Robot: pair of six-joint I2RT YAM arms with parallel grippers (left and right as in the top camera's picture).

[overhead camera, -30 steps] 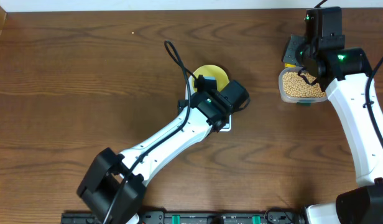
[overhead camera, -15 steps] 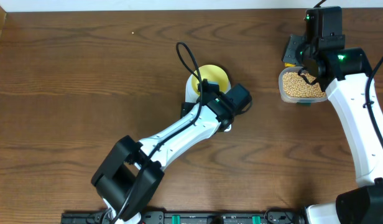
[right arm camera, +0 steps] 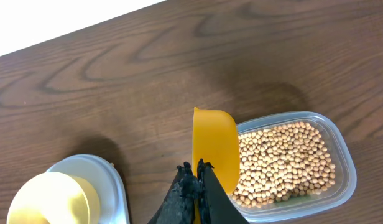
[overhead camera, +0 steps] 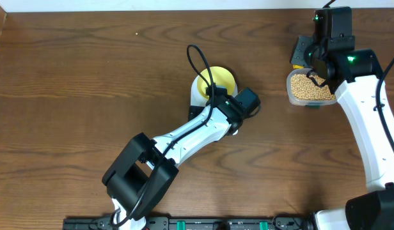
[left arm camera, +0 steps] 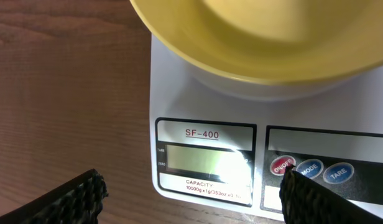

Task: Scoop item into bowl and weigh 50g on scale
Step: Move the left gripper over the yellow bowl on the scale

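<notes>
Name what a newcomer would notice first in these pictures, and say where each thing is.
The pale yellow bowl stands out, sitting empty-looking on the white scale at the middle of the table, with the left gripper open at the scale's end by its blank display. Far right, a clear tub full of beige beans draws the eye, the right gripper shut on a yellow scoop at one end of it.

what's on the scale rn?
The yellow bowl sits on the scale and looks empty where visible. It hides the platform beneath it.
</notes>
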